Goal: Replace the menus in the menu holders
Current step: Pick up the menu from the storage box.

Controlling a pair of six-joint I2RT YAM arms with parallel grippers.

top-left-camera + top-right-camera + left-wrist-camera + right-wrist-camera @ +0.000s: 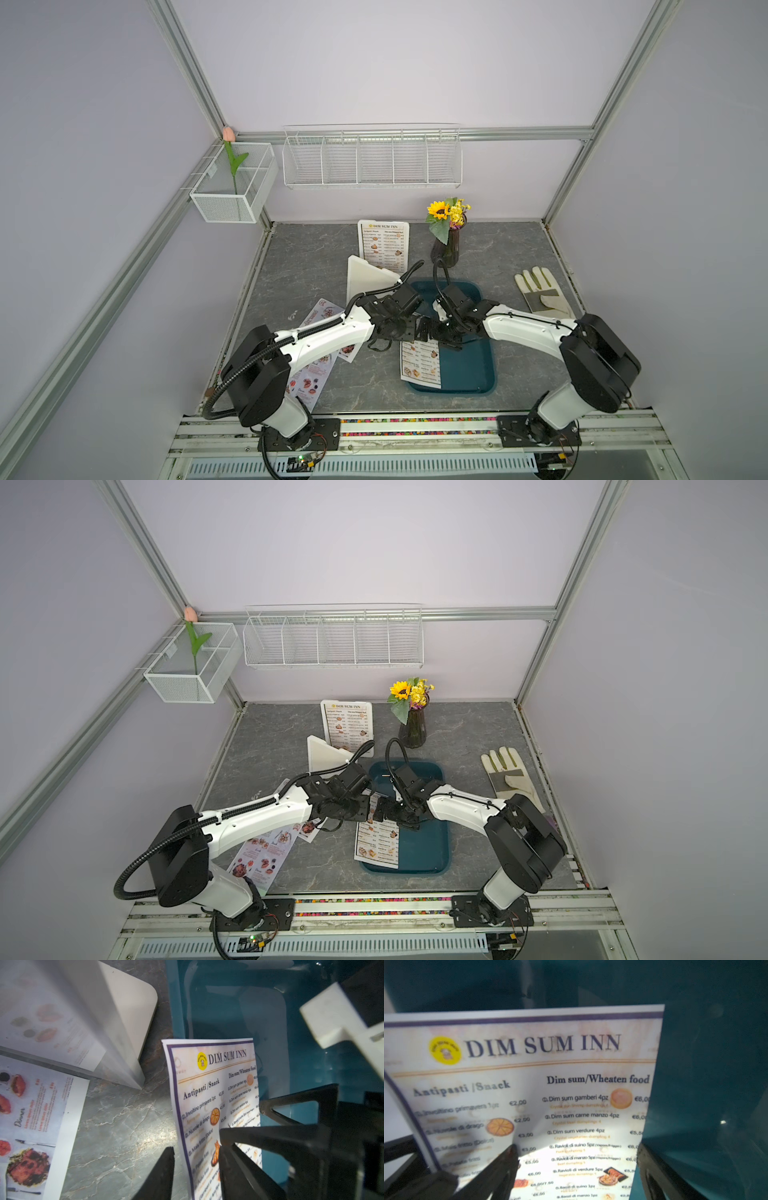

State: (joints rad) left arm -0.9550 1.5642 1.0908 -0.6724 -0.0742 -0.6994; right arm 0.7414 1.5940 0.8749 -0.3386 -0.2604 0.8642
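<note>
Spanning the left rim of the teal tray (469, 374), one white "DIM SUM INN" menu (419, 365) lies partly over the tray and partly over the grey worktop (519, 374). Both arms meet above the far half of this sheet.

- Left gripper (195, 1172): the jaws stand apart, one on each side of the sheet's left edge. A gap shows between them and nothing is clamped.
- Right gripper (577, 1163): the jaws are spread wide. One finger (506, 1159) sits over the printed face and the other is just beside the sheet's right edge. Nothing is held.

In the wrist views the sheet looks bowed rather than flat.

Behind the tray, one menu holder (383, 245) stands upright with a second "DIM SUM INN" sheet in it. The other menu holder (365, 282) stands just in front of it, near the left arm. Two pinkish menus (262, 854) lie on the worktop under the left arm.

A vase of sunflowers (446, 249) stands behind the tray, and a work glove (540, 291) lies to its right.
</note>
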